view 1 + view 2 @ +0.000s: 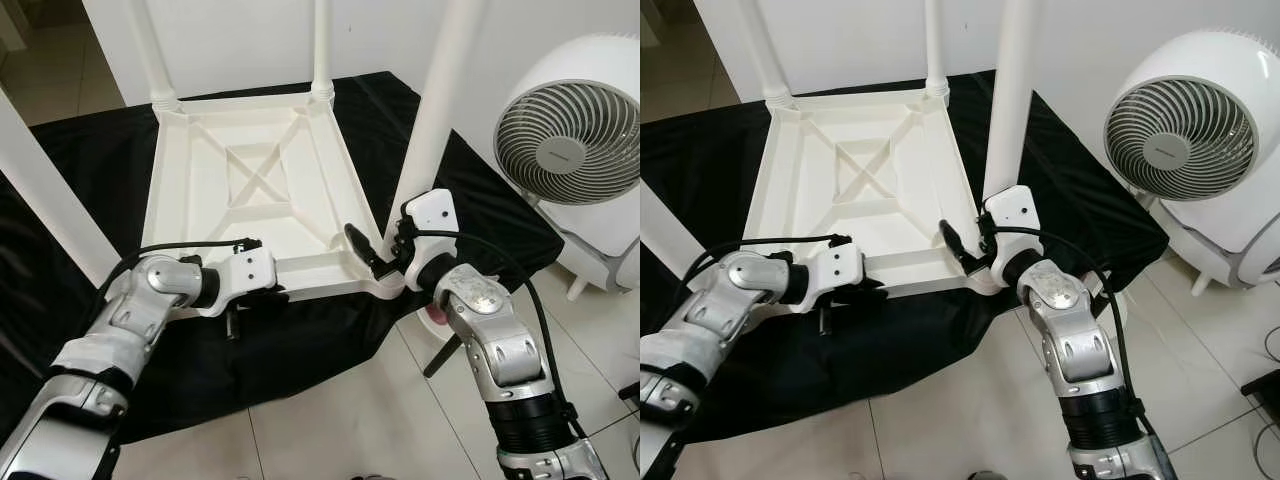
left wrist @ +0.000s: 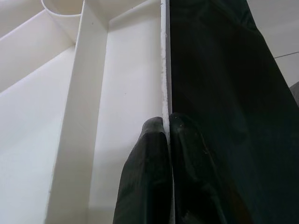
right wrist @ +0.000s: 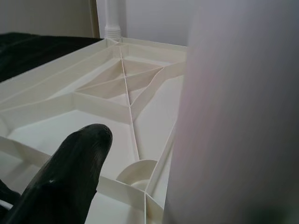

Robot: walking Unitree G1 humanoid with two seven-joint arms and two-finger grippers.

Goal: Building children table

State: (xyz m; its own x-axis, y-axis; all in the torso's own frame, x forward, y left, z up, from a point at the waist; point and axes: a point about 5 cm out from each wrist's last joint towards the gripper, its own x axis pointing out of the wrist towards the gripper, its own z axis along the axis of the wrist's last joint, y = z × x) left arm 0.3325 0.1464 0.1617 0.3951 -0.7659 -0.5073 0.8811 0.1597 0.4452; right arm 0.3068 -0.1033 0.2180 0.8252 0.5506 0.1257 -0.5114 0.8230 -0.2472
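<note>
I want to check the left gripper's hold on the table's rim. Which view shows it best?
The left wrist view: the left gripper has its two fingers pinched on the thin white rim of the upturned table, black cloth beside it. The eye views show that gripper from above, at the near edge, fingers mostly hidden.

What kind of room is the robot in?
Probably a room in a home, not a workshop. The floor is pale tile, a white household fan stands by the wall, and the upside-down white table lies on a black cloth spread over a raised table.
</note>
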